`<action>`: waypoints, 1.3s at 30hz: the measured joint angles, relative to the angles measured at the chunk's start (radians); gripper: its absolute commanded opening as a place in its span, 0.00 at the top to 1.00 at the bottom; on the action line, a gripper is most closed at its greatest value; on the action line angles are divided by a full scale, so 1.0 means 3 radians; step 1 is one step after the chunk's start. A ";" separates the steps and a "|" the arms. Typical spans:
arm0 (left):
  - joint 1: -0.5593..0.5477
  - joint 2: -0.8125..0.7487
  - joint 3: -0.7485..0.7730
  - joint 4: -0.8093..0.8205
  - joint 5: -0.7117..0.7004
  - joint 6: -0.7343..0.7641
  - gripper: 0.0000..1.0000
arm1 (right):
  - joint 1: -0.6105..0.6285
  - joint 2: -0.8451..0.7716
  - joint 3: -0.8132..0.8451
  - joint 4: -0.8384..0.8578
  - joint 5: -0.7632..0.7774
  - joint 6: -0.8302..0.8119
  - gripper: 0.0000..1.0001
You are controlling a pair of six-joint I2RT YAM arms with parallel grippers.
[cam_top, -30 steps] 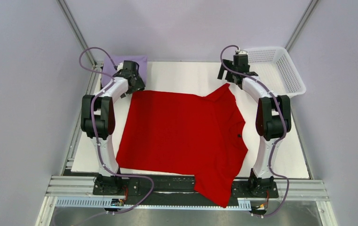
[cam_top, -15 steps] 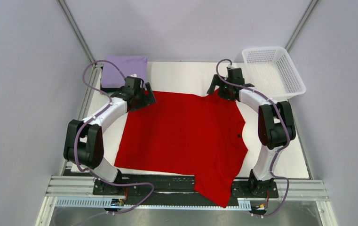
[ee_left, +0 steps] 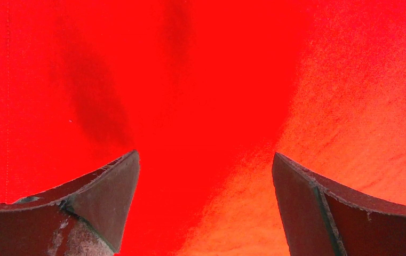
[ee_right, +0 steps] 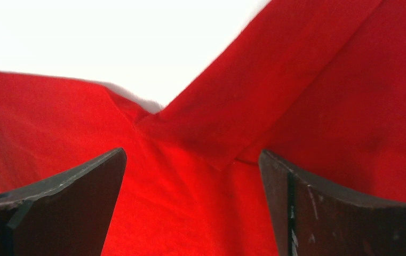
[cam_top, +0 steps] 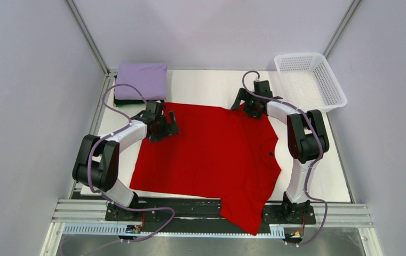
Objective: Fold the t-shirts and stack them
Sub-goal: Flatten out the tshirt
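Three t-shirts are counted in the overhead view. The red t-shirt point(cam_top: 206, 154) is spread flat across the middle of the frame on the white table point(cam_top: 211, 85). One sleeve is draped over the near table edge at bottom centre, across the black base rail point(cam_top: 195, 205). The other sleeve is pointed toward the top of the frame, right of centre.

The lavender t-shirt point(cam_top: 143, 80) is seen folded at the upper left. It is stacked on a dark folded t-shirt point(cam_top: 127, 101), of which only a thin edge is shown. A white mesh basket point(cam_top: 311, 80) is set at the upper right, apart from the red cloth.

The left gripper point(cam_top: 164, 126) is placed over the upper left corner of the red t-shirt, jaws spread wide. In the left wrist view its fingers point(ee_left: 110, 186) are backed by plain red cloth, and nothing is caught between them. Contact with the cloth cannot be told.

The right gripper point(cam_top: 247, 105) is placed over the far sleeve, jaws likewise spread wide. In the right wrist view the sleeve's junction with the body is framed between the fingers point(ee_right: 318, 202), with bare table at that frame's upper left. No cloth is pinched.
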 measured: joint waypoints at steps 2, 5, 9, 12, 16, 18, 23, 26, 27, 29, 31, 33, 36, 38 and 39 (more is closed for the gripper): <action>0.0000 0.0008 -0.0001 -0.0001 -0.0014 0.0005 0.00 | 0.0004 0.0078 0.0088 0.0028 0.0000 0.0010 0.00; 0.0000 0.0038 -0.0001 -0.0010 -0.0042 0.0008 0.00 | 0.0019 0.0242 0.0281 0.0046 0.0003 0.0032 0.00; 0.0000 0.0103 0.0031 -0.0041 -0.0111 0.0011 0.00 | 0.0048 0.0448 0.0546 0.0089 0.0005 0.0083 0.00; 0.0000 0.0113 0.0036 -0.0042 -0.0128 0.0020 0.00 | 0.0080 0.0609 0.0763 0.0136 0.0019 0.0128 0.00; 0.0000 0.0113 0.0036 -0.0045 -0.0151 0.0022 0.00 | 0.0125 0.0825 0.1066 0.0189 0.0024 0.0216 0.00; -0.0001 0.0113 0.0038 -0.0055 -0.0178 0.0022 0.00 | 0.0148 0.0950 0.1249 0.0210 0.0023 0.0262 0.00; 0.0000 0.0099 0.0043 -0.0130 -0.0271 0.0022 0.00 | 0.0184 0.1199 0.1640 0.0225 0.0024 0.0286 0.00; 0.0000 0.0055 0.0043 -0.0224 -0.0328 0.0020 0.00 | 0.0195 0.1216 0.1712 0.0230 0.0048 0.0263 0.00; 0.0000 0.0028 0.0043 -0.0251 -0.0350 0.0020 0.00 | 0.0197 0.1209 0.1717 0.0233 0.0057 0.0248 0.00; 0.0000 -0.0039 0.0043 -0.0290 -0.0390 0.0020 0.00 | 0.0200 0.1181 0.1700 0.0225 0.0081 0.0207 0.00; 0.0000 -0.0109 0.0043 -0.0310 -0.0422 0.0019 0.00 | 0.0200 0.1083 0.1598 0.0224 0.0102 0.0167 0.00; 0.0000 -0.0181 0.0043 -0.0337 -0.0459 0.0019 0.00 | 0.0200 0.0879 0.1390 0.0201 0.0132 0.0121 0.00; 0.0000 -0.0289 0.0043 -0.0376 -0.0487 0.0018 0.00 | 0.0200 0.0518 0.1069 0.0200 0.0159 0.0084 0.00; 0.0000 -0.0359 0.0043 -0.0390 -0.0497 0.0014 0.00 | 0.0202 0.0299 0.0879 0.0217 0.0151 0.0081 0.00; 0.0000 -0.0388 0.0042 -0.0392 -0.0500 0.0011 0.00 | 0.0207 0.0217 0.0797 0.0225 0.0144 0.0081 0.00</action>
